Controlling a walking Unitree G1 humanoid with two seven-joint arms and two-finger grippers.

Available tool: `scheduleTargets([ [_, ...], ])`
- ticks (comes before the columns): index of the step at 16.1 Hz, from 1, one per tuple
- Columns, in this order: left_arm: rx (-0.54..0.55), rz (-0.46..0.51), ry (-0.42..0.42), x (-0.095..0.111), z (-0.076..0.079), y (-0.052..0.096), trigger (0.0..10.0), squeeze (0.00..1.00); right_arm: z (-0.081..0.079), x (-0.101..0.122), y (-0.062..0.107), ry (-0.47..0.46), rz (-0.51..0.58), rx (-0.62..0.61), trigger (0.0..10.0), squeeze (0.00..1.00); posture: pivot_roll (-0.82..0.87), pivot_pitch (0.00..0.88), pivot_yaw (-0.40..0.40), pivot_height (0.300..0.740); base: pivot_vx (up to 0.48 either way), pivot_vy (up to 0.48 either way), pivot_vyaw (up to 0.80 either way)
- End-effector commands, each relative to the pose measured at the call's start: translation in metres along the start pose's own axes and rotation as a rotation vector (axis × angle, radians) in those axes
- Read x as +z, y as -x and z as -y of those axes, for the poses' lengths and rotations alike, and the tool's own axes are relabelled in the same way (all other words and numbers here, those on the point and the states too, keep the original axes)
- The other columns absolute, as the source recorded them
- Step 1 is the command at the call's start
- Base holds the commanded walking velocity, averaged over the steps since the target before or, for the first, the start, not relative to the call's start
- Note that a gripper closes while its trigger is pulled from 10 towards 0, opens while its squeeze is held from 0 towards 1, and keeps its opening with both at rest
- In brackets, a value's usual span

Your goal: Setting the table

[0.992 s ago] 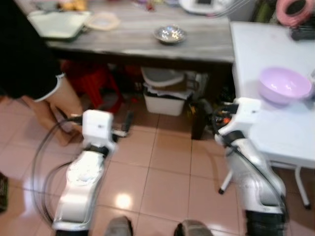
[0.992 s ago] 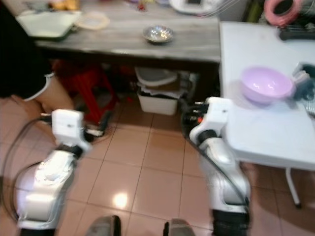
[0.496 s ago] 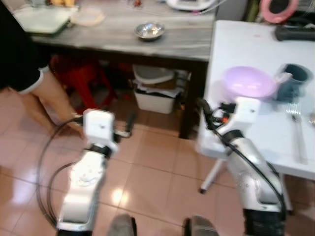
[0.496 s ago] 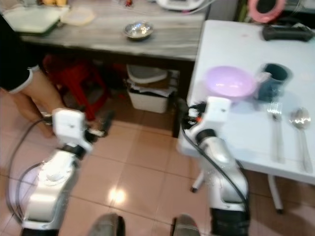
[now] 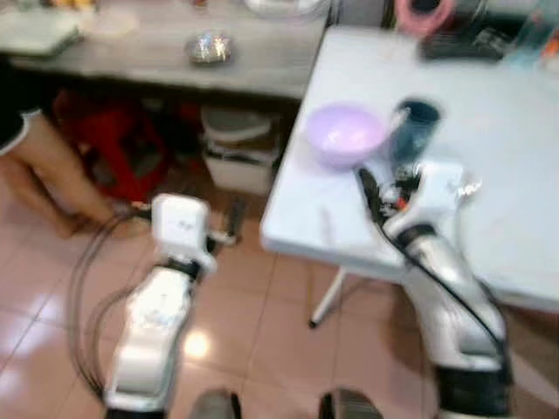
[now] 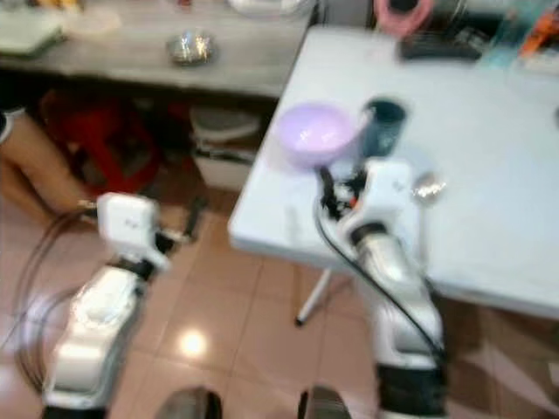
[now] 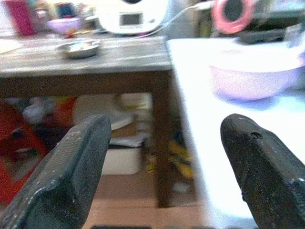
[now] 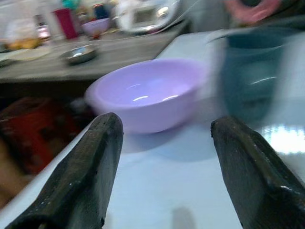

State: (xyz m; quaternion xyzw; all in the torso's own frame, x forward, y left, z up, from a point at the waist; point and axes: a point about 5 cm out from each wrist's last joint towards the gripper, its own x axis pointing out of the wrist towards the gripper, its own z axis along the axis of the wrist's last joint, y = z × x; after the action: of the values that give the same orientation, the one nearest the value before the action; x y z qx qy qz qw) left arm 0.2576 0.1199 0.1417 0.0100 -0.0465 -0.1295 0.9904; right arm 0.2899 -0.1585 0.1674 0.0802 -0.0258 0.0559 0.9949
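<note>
A lilac bowl [image 5: 343,133] and a dark teal cup [image 5: 417,127] stand side by side on the white table [image 5: 489,105], near its left edge. A spoon [image 5: 467,186] lies just behind my right wrist. My right gripper [image 5: 367,188] is over the table, a short way in front of the bowl, open with nothing between its fingers. Through its wrist view the bowl [image 8: 147,93] and the blurred cup [image 8: 255,71] sit just ahead of the open gripper [image 8: 167,126]. My left gripper [image 7: 167,129] is open and empty, just above table height beside the table's corner.
A grey wooden table [image 5: 157,52] with a small metal bowl [image 5: 210,48] stands at the back left. Under it are a red stool [image 5: 113,148] and white bins [image 5: 231,148]. A person's leg [image 5: 44,166] is at the left. Cables loop from my left arm above the tiled floor.
The camera has swung right and closer, bringing the white table to the middle. My right gripper, earlier beside the table's edge, now reaches over its surface near the bowl.
</note>
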Motion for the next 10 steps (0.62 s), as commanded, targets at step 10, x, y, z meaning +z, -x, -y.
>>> scheduleTargets([
  [10, -0.004, 0.033, -0.036, 0.0053, -0.0087, 0.0022, 10.0, 0.00, -0.0030, 0.0063, -0.0037, 0.039, 0.044, 0.004, 10.0, 0.00, 0.00, 0.101, 0.042, 0.740, 0.244, 0.000, 0.21],
])
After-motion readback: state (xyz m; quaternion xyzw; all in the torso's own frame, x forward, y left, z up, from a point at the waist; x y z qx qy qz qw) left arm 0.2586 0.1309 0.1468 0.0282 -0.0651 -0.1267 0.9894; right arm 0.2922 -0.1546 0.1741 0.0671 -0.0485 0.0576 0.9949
